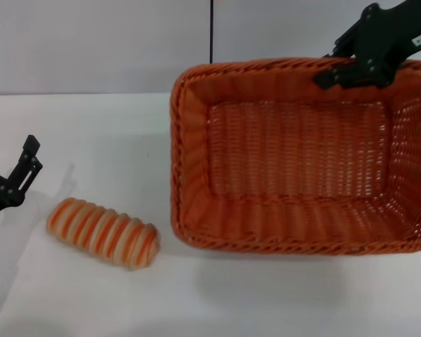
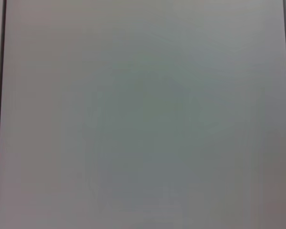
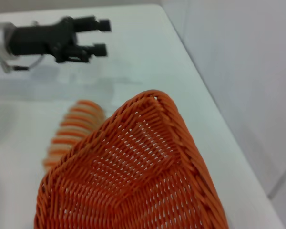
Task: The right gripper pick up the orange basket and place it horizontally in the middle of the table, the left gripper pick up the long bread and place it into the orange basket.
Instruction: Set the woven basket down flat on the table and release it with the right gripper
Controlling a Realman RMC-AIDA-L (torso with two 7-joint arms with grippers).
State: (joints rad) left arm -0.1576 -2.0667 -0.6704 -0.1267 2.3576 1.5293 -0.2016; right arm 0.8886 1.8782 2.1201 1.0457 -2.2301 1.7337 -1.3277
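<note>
The orange basket [image 1: 302,154] fills the right half of the head view, its opening turned toward the camera. My right gripper [image 1: 351,71] is shut on its far braided rim near the back right corner. The right wrist view shows the basket [image 3: 133,181] close up from one corner. The long bread [image 1: 103,233], cream with orange stripes, lies on the white table [image 1: 266,295] to the left of the basket, partly hidden behind the basket's corner in the right wrist view [image 3: 74,126]. My left gripper [image 1: 32,158] hovers open beyond the bread at the table's left edge, also seen in the right wrist view [image 3: 104,36].
A pale wall with a dark vertical seam [image 1: 212,31] stands behind the table. The table's edge [image 3: 205,90] runs close beside the basket in the right wrist view. The left wrist view shows only a plain white surface.
</note>
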